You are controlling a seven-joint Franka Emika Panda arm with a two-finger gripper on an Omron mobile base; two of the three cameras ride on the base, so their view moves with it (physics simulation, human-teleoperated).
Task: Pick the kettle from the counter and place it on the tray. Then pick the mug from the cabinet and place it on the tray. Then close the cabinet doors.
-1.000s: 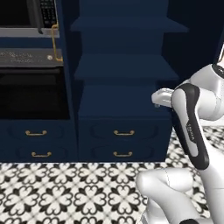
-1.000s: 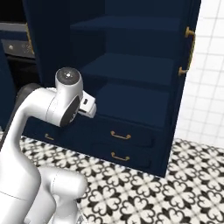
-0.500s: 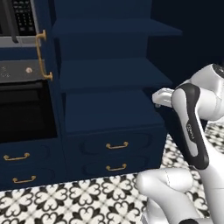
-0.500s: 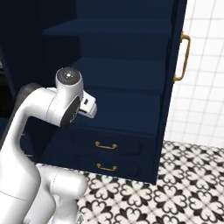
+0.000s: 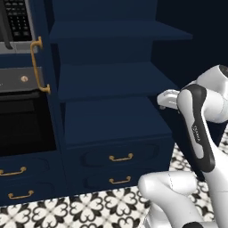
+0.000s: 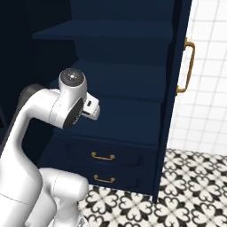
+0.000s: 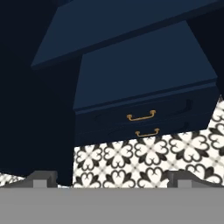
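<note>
- The cabinet (image 5: 111,80), tall and navy, stands open straight ahead; in the left base view its shelves run from about 12 o'clock down to the centre, all bare as far as they can be seen.
- The cabinet doors are swung out: one (image 6: 175,88) shows edge-on at 2 o'clock in the right base view with its long brass handle (image 6: 188,66), the other (image 5: 44,75) at 9 o'clock in the left base view with its own brass handle.
- The oven (image 5: 22,120), black, sits at 9 o'clock in the left base view, beyond the left door.
- The patterned floor (image 7: 144,157) lies at 6 o'clock in the hand view.
- Two drawers (image 7: 140,120) with small brass pulls sit below the shelves, near the hand view's centre.
- The gripper (image 7: 111,180) has its jaws spread wide and empty, tips at 6 o'clock in the hand view, looking down at the drawers.
- No mug can be seen on these shelves, so which way it lies from the gripper cannot be told; kettle and tray likewise.
- Judgement: the hand probably has to tilt upward, toward the shelves at 12 o'clock, before any reach.
</note>
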